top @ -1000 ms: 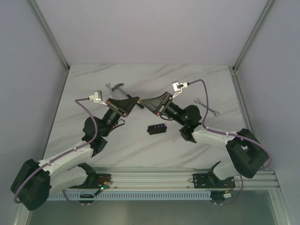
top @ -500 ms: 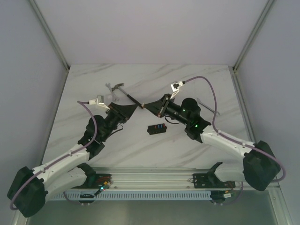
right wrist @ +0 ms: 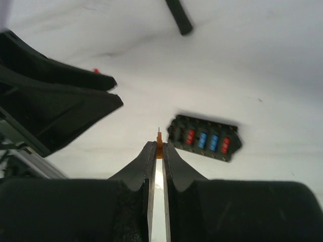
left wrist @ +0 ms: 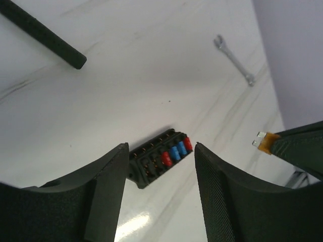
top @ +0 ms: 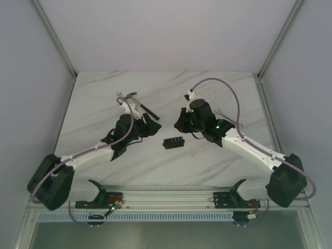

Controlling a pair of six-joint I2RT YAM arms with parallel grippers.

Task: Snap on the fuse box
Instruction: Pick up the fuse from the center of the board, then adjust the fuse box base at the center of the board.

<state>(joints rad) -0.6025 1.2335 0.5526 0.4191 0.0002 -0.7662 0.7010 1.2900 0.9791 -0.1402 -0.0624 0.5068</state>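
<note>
Currently, your left gripper (left wrist: 159, 166) stands open with nothing between its fingers, near the fuse box (top: 174, 142) and to its left. That box lies flat on the table (top: 207, 88) between both arms, slots up. Its long axis runs left to right, the right end turned slightly away from you. Empty slots sit toward the left end, coloured fuses toward the right. Judge it light, rigid and liable to skid on the smooth top, so pinch it across the short width, clear of the slots. Your right gripper (right wrist: 159, 153) is closed to a sliver on a small orange fuse (right wrist: 159, 138).
</note>
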